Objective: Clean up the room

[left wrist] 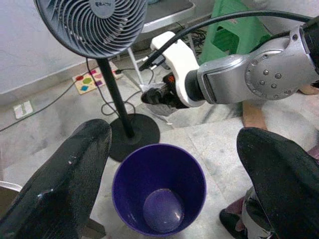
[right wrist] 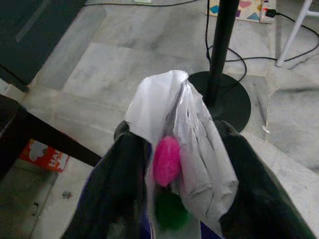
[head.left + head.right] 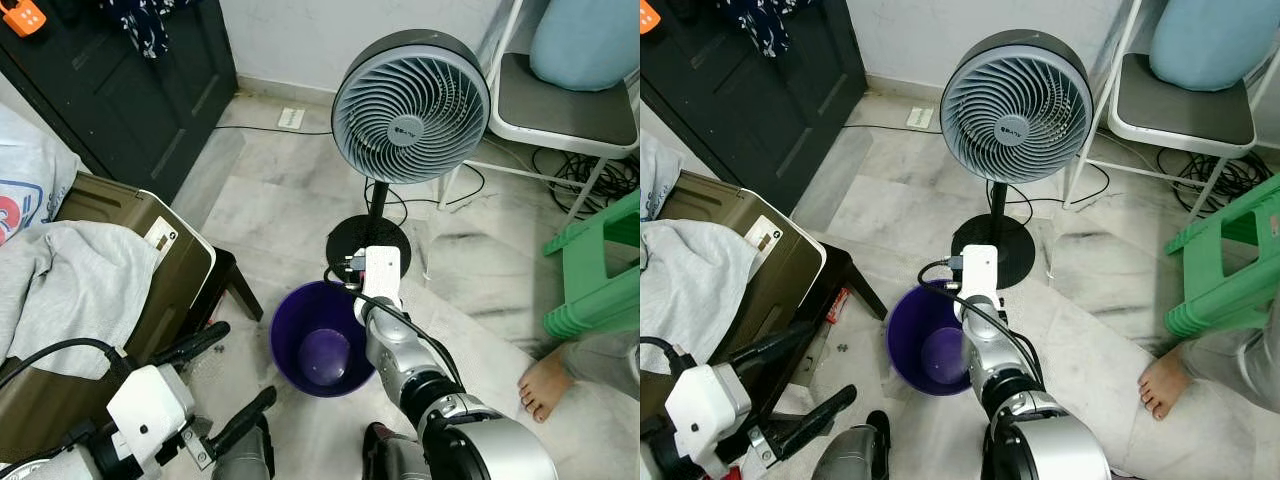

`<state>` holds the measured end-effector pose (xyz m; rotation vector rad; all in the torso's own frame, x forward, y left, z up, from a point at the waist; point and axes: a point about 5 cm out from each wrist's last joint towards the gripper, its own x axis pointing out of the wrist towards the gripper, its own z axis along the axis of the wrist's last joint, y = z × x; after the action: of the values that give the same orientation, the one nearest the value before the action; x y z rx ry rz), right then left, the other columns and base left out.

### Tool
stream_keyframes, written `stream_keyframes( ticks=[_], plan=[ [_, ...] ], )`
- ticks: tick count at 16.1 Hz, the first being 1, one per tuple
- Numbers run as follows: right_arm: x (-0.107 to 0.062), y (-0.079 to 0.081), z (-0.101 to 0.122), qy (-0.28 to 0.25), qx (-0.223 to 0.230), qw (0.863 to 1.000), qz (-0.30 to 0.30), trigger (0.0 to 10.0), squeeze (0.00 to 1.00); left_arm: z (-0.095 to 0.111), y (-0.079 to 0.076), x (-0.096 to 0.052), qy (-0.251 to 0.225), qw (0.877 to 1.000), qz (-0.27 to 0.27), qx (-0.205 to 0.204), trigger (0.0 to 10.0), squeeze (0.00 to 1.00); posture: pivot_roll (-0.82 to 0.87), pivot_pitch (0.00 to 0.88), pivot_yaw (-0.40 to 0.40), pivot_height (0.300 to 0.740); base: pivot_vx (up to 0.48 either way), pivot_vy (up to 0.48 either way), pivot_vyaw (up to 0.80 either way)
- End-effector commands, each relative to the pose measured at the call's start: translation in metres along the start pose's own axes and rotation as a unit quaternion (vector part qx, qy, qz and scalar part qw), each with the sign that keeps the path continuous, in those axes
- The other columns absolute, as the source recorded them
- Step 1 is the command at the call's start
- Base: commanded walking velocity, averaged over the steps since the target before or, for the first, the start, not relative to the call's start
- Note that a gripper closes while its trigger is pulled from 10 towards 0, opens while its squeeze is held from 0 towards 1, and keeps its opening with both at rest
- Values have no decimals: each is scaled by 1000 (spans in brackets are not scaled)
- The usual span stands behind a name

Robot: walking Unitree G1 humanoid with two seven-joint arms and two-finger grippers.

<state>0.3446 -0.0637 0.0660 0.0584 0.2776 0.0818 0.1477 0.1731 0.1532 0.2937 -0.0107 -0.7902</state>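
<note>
Clamped between my right gripper's (image 2: 172, 199) fingers: a crumpled white paper with pink and green spots.
It hangs directly above the purple bin's (image 3: 290, 345) far rim; my left gripper (image 1: 174, 164) waits spread apart, nearer me.

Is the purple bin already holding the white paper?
No, the purple bin shows a bare bottom, and the crumpled white paper is clamped in the right claw above its rim.

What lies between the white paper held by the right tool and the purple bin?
Nothing visible: the right tool holds the crumpled white paper just above the far rim of the open purple bin.
</note>
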Motion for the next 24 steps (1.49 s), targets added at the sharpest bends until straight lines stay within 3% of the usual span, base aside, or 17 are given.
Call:
stream_keyframes(
  ticks=[1,10,14,16,19,22,23,24],
  plan=[
    [-2,20,-1,5,18,1000,24,10000,1000,-3,-1,-1,10,1000,-1,-3,10000,0,303,341,39,740,0,0,0],
    [1,26,18,-44,33,997,56,10000,1000,-6,9,9,2,1000,8,8,10000,0,293,317,40,740,0,0,0],
    [1,15,29,-86,11,994,69,10000,1000,-9,16,24,-19,1000,22,10,10000,0,213,284,18,740,0,0,0],
    [-2,-6,37,-125,-33,991,32,10000,1000,-14,19,43,-46,998,33,-11,10000,0,144,242,-2,740,0,0,0],
    [-7,-27,53,-171,-62,983,19,10000,1000,-19,26,76,-75,996,57,-6,10000,0,76,169,-29,740,0,0,0],
    [-9,-49,54,-159,-79,984,9,10000,1000,-14,43,95,-102,988,119,-6,10000,0,17,87,-47,740,0,0,0],
    [-13,-56,51,-160,-91,983,6,10000,1000,-11,53,96,-109,979,171,6,10000,0,5,61,-51,740,0,0,0],
    [-18,-66,49,-162,-97,982,3,10000,1000,-8,69,101,-113,962,248,3,10000,0,-14,8,-57,740,0,0,0]
  ],
)
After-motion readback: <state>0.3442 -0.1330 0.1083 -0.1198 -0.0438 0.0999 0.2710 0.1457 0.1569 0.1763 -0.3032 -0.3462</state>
